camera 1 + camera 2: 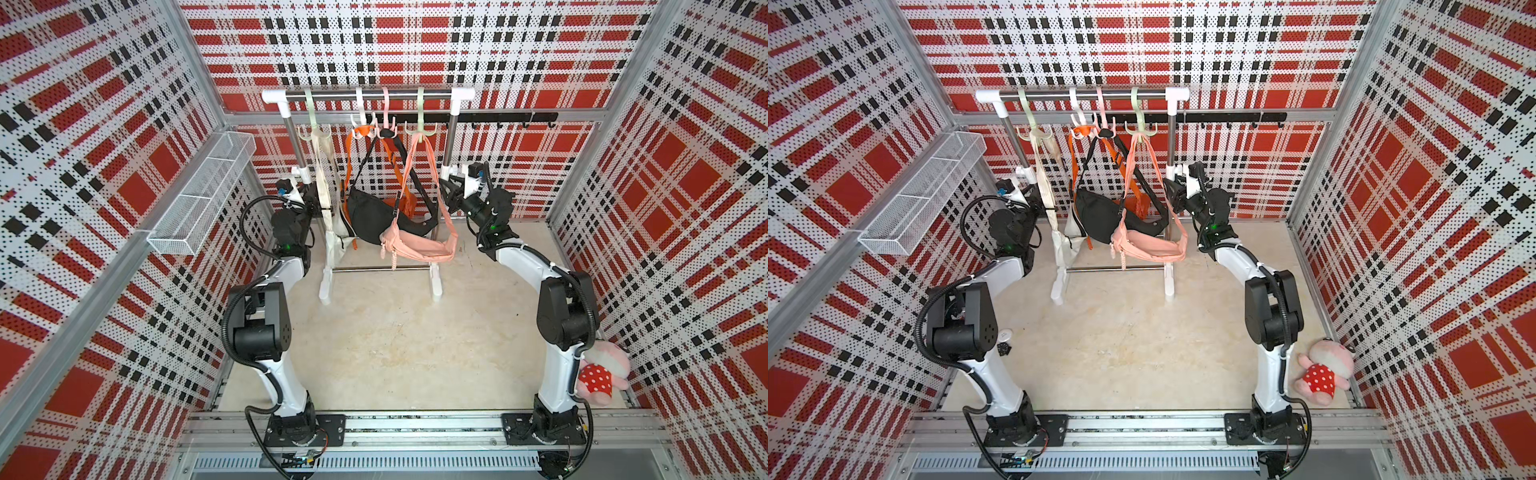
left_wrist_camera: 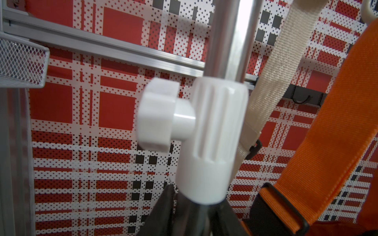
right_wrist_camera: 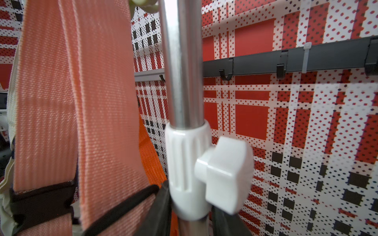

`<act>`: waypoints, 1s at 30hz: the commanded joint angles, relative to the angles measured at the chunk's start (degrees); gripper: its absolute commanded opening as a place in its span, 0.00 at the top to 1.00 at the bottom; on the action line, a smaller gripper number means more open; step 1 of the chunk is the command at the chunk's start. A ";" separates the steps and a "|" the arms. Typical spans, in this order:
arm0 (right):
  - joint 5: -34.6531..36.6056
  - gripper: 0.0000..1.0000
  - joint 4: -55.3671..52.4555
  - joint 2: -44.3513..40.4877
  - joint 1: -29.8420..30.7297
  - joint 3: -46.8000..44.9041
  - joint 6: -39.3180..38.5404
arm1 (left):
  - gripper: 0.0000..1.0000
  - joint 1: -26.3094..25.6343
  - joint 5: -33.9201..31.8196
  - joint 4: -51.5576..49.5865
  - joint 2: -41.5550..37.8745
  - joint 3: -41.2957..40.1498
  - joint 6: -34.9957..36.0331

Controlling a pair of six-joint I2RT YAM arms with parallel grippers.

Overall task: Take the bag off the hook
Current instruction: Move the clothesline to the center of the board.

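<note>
Evidently both arms are steadying the rack before anything comes off it. The left gripper (image 2: pixel 196 212) is clamped round the left upright (image 2: pixel 227 40) just under its white collar (image 2: pixel 214 122), and the right gripper (image 3: pixel 192 220) grips the right upright (image 3: pixel 182 61) likewise. The pink bag (image 1: pixel 419 249), black bag (image 1: pixel 374 216), orange bag (image 1: pixel 409 204) and cream bag (image 1: pixel 337 239) all hang from hooks on the rail (image 1: pixel 332 96). Which one is meant, I cannot tell.

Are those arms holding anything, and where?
Left gripper seems clamped on the rack's left post, right gripper on the right post, just below their white collars.
</note>
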 commanded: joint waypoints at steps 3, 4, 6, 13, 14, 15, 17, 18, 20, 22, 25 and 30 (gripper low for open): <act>-1.11 0.76 -0.20 1.23 0.85 2.00 1.37 | 0.64 0.25 2.38 -0.14 2.52 3.79 -3.30; -1.00 0.75 -0.97 1.08 0.80 2.21 1.35 | 0.63 0.34 2.38 -0.16 2.47 3.89 -3.46; -0.47 0.74 -4.57 0.65 0.80 3.32 1.07 | 0.56 0.67 2.58 -0.09 2.01 3.96 -3.71; 6.40 0.59 -11.22 -3.78 0.81 2.49 0.95 | 0.41 3.98 3.18 0.37 -1.00 2.43 -8.89; 7.19 0.58 -11.33 -4.58 0.80 1.83 0.83 | 0.40 4.57 2.92 0.59 -1.67 1.74 -9.41; 7.71 0.58 -12.04 -5.16 0.74 1.71 0.63 | 0.40 5.05 2.74 0.76 -2.43 1.02 -9.68; 8.61 0.56 -14.20 -5.99 0.72 2.16 0.34 | 0.40 5.96 2.90 0.88 -3.51 -0.17 -9.91; 9.16 0.56 -15.09 -6.41 0.72 2.19 0.34 | 0.39 6.32 2.99 0.87 -3.95 -0.52 -10.04; 10.95 0.55 -16.85 -7.59 0.72 1.96 0.66 | 0.39 7.16 3.33 0.91 -4.93 -1.24 -10.69; 12.79 0.54 -18.67 -8.61 0.72 1.65 0.95 | 0.39 7.93 3.85 0.93 -5.61 -1.50 -11.41; 16.07 0.53 -21.00 -9.91 0.63 1.26 1.29 | 0.39 8.77 5.02 1.03 -6.05 -1.03 -12.43; 18.14 0.52 -22.11 -11.72 0.56 0.00 1.96 | 0.38 8.96 9.94 0.87 -5.80 1.20 -13.12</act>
